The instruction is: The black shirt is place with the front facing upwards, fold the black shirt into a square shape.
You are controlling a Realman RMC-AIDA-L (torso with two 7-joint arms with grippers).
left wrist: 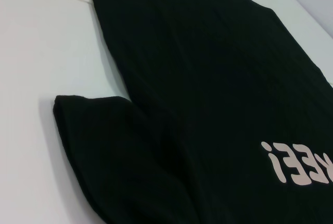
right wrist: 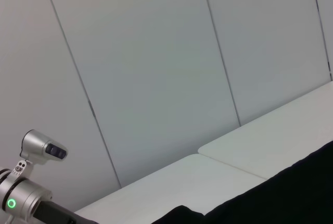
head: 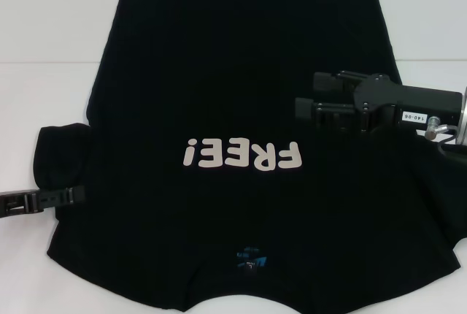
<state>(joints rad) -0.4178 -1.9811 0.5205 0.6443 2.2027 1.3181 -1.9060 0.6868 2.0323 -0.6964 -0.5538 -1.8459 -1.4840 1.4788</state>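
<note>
The black shirt (head: 233,95) lies spread flat on the white table (head: 44,51), front up. Its pale "FREE!" lettering (head: 242,157) and its blue neck label (head: 249,260) are toward the near edge. My left gripper (head: 73,196) lies low on the table at the near left, its tip at the edge of the left sleeve (head: 62,150). In the left wrist view that sleeve (left wrist: 104,146) lies flat beside the shirt body. My right gripper (head: 312,95) hovers over the shirt's right side, pointing left, its fingers apart with nothing seen between them.
White table shows to the left (left wrist: 41,41) and behind the shirt. A seam (right wrist: 229,162) runs across the tabletop, in front of a grey panelled wall (right wrist: 156,67). The left arm's silver wrist with a green light (right wrist: 21,193) appears in the right wrist view.
</note>
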